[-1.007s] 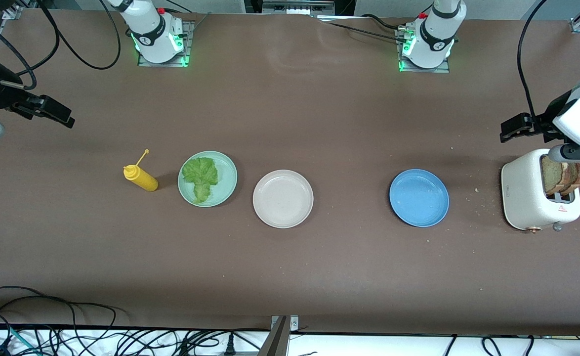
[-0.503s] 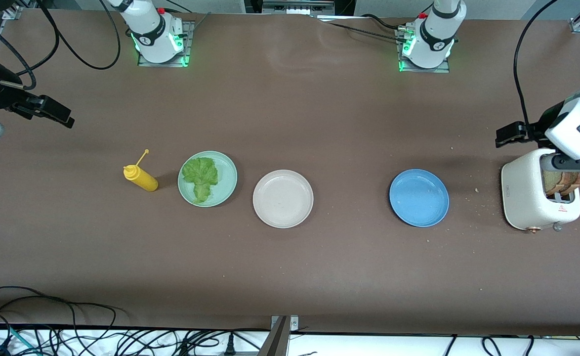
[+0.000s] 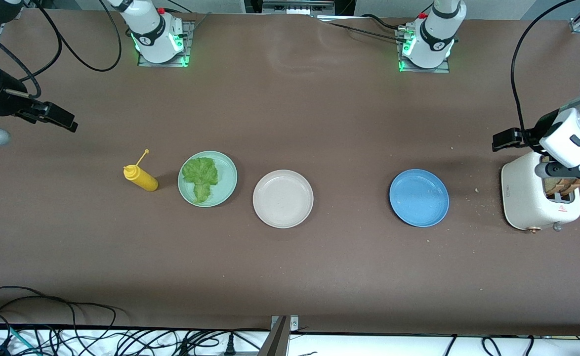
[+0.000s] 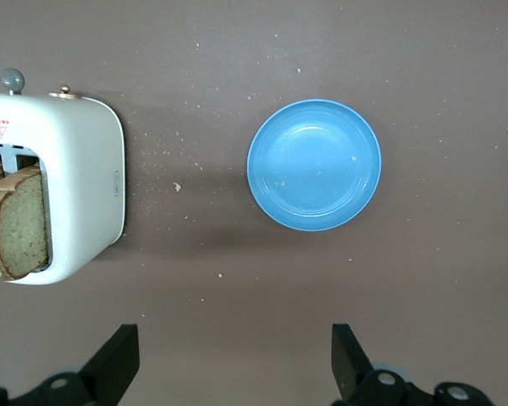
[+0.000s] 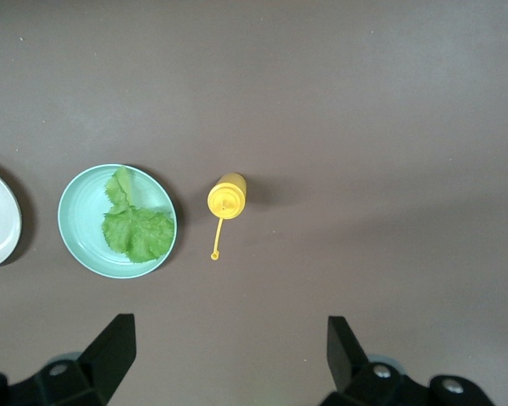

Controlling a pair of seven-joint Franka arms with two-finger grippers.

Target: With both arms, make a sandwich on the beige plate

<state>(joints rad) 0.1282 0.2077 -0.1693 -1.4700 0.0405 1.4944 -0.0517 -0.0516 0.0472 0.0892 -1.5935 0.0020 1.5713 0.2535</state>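
**Nothing built yet: bread to be fetched first**

You have the beige plate [image 3: 283, 198] bare, sitting between the mint-green plate [image 3: 207, 178] and the blue plate [image 3: 419, 198]. No part of the sandwich is on it. The lettuce leaf [image 3: 200, 177] lies on the mint-green plate, with the yellow squeeze bottle [image 3: 141, 178] just beside that plate toward the right arm's end. The bread slices [image 4: 17, 224] stand in the slots of the white toaster [image 3: 538, 198] at the left arm's end of the table; the blue plate holds nothing.

Your left gripper [image 4: 234, 359] hangs in the air over bare table between the toaster and the blue plate, fingers spread wide, nothing between them. The wrist body of that arm covers most of the toaster top in the front view. Your right gripper [image 5: 226, 353] is up over bare table past the squeeze bottle, also wide and holding nothing; that arm looks to be waiting.

Step in hand, by my reading: the opening approach to the first bread slice, with no grasp made.

The next move calls for bringing the left gripper over the toaster slots, lining the fingers across one slice's faces, and going down far enough to grip the crust showing above the slot. The slices stand close together, so you risk catching both or pinching the toaster wall. The lettuce is best left to the right arm once bread is on the beige plate.
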